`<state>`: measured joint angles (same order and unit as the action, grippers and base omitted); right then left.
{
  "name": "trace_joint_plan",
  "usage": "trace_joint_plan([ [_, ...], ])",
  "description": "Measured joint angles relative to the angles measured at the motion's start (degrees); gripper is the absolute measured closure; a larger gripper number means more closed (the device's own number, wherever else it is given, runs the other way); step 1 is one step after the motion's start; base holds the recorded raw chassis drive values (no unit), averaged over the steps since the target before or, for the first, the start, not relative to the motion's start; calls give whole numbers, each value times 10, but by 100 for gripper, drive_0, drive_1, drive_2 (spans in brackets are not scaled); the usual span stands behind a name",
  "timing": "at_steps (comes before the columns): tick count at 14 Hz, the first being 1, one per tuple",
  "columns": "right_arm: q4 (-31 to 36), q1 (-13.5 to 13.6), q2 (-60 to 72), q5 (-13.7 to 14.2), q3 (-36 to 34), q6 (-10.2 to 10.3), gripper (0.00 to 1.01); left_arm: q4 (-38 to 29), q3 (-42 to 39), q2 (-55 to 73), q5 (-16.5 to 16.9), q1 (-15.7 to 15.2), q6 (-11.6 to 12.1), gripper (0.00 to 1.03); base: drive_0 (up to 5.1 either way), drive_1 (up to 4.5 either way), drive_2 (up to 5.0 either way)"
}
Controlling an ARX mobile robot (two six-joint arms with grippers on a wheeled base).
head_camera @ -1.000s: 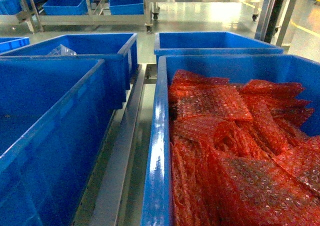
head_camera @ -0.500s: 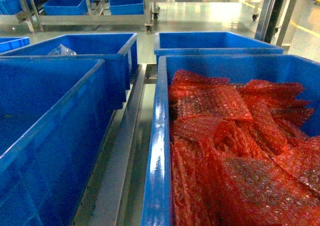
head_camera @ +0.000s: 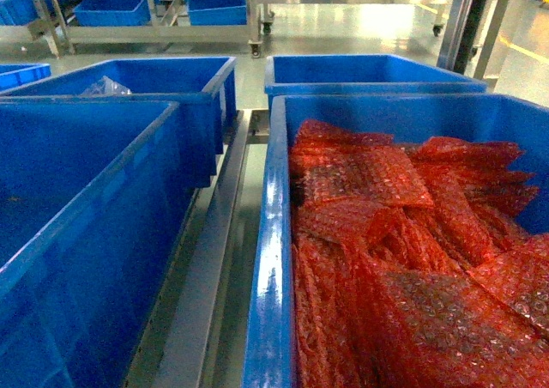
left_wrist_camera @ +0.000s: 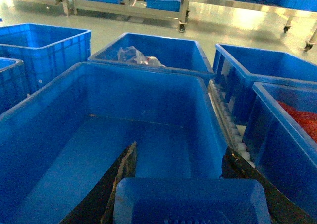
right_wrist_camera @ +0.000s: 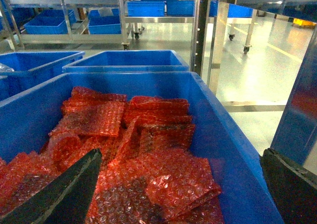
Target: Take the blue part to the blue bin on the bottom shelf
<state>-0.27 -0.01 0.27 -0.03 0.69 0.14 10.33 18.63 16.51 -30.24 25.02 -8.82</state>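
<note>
1. The blue part sits at 6 o'clock in the left wrist view, between the two dark fingers of the left gripper. The fingers flank both its sides, so it appears clamped for carrying.
2. Below the part lies an empty blue bin. Holding the part above this cavity suits a straight drop, if this is the target bin.
3. The bin rests on the roller tracks of the bottom shelf.
4. The right gripper is spread wide and holds nothing. It hangs over the neighbouring bin of red bubble wrap, at 3 o'clock from the target bin, clear of the release path.
</note>
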Motion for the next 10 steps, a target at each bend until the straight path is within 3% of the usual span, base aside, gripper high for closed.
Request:
trace_joint_plan([
  [1,0,0,0,0,0,0,3,23,5,4,-21,9,5,60,0,0,0],
  [2,0,0,0,0,0,0,3,41,13,26,-86,37,26,60,0,0,0],
  [3,0,0,0,0,0,0,3,32,18,37,-104,47,45,60,0,0,0],
  [4,0,0,0,0,0,0,3,-9,25,58,-77,18,54,60,0,0,0],
  [7,0,0,0,0,0,0,3,-175,59,246,71,-118,62,60,0,0,0],
  [8,0,0,0,0,0,0,3,-218,80,329,106,-148,54,60,0,0,0],
  [10,0,0,0,0,0,0,3,-265,119,456,137,-173,45,60,0,0,0],
])
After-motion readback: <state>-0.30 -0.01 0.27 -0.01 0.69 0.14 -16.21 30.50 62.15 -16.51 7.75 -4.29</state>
